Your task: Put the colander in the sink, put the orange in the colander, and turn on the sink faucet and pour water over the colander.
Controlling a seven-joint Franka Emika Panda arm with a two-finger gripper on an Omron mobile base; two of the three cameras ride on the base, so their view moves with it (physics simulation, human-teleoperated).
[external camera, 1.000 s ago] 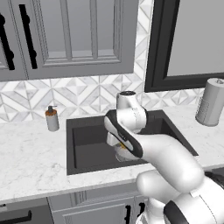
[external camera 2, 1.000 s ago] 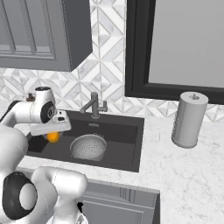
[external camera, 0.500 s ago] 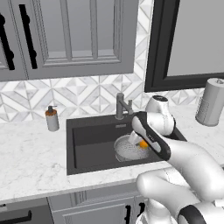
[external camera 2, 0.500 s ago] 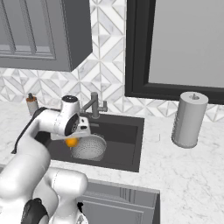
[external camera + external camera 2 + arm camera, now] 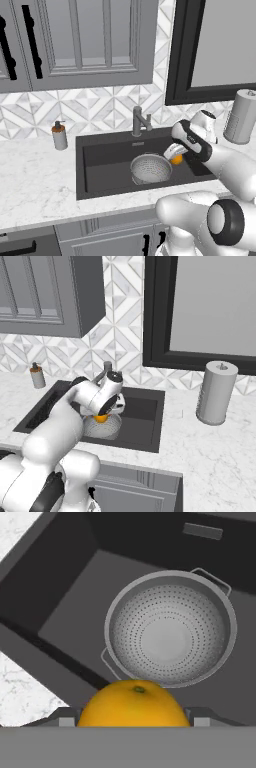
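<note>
The silver colander (image 5: pixel 151 168) (image 5: pixel 101 426) (image 5: pixel 170 628) stands upright on the floor of the dark sink (image 5: pixel 100 165) (image 5: pixel 145 423) (image 5: pixel 65 597), with nothing inside it. My gripper (image 5: pixel 174 156) (image 5: pixel 102 415) is shut on the orange (image 5: pixel 176 159) (image 5: pixel 101 418) (image 5: pixel 134 704) and holds it in the air just over the colander's right rim. The faucet (image 5: pixel 139 120) (image 5: pixel 106 370) stands behind the basin; I see no water.
A soap pump bottle (image 5: pixel 59 135) (image 5: pixel 36 376) sits on the marble counter (image 5: pixel 35 175) left of the sink. A paper towel roll (image 5: pixel 241 116) (image 5: pixel 216 392) stands on the counter to the right. Cabinets hang above.
My arm has swung from the sink's left side across to its right, carrying the orange over to the colander's right rim. The colander has stayed put.
</note>
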